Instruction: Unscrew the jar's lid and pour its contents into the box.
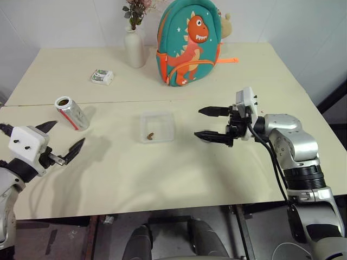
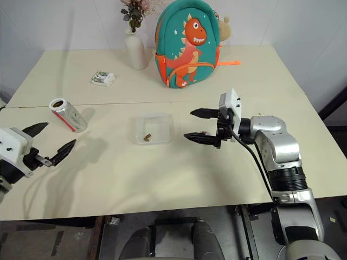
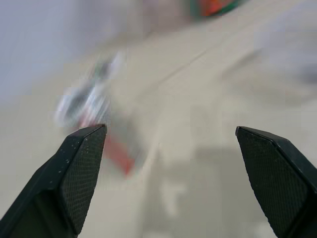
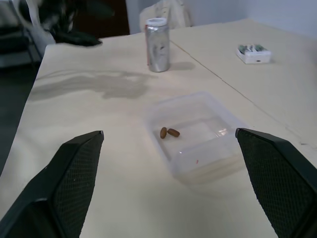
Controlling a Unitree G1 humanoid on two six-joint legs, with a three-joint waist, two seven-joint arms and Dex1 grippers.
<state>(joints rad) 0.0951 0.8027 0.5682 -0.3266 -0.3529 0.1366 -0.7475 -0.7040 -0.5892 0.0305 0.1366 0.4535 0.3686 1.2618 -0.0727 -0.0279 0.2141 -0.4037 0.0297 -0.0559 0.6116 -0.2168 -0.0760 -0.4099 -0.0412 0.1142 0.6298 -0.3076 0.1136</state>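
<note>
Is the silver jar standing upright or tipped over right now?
Upright. The small silver-grey metal jar stands on its base on the cream table, open mouth up, no lid on it, free of the left end effector.

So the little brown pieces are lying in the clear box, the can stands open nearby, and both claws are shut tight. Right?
Not quite: both claws are open. The left claw and right claw have their fingers spread apart in the left eye view. The brown pieces do lie in the clear box, and the can stands open.
</note>
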